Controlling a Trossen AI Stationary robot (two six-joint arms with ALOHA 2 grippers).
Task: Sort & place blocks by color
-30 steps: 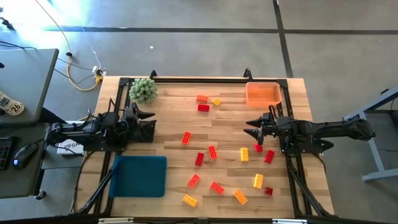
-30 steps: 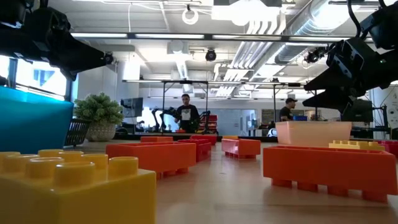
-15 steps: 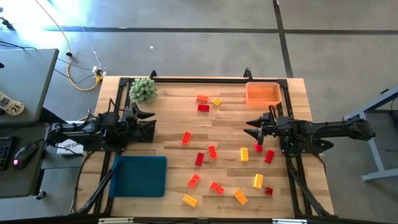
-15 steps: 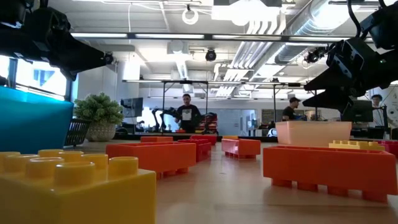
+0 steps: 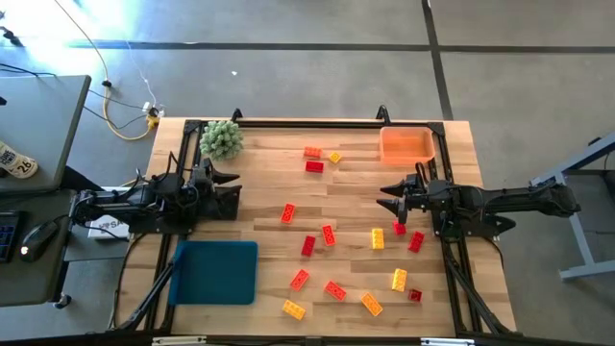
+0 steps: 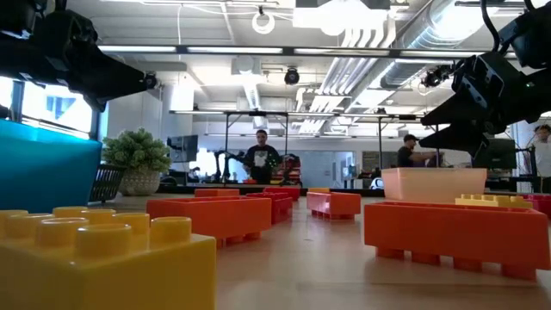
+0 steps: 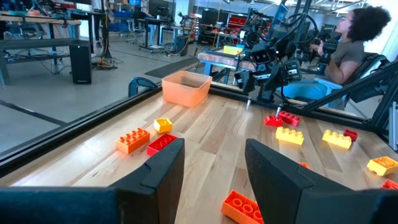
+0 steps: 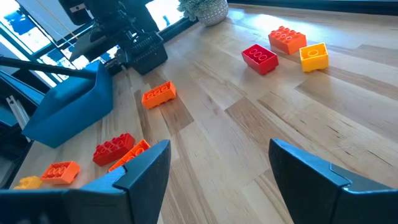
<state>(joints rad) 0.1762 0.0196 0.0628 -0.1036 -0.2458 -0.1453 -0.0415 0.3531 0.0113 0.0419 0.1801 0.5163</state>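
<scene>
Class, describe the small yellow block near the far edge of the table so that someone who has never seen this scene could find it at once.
Start at the orange bin in the table's far right corner and move left along that edge. Three blocks cluster there: an orange block, a red block and the yellow block. It is the cluster's only yellow piece, and the nearest to the bin.

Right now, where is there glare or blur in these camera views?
High view: sunlight washes out the floor beyond the table's far left corner. Low view: the nearest yellow block looms huge and soft, while ceiling lights glare. Left wrist view: the left gripper's fingers are slightly blurred.
</scene>
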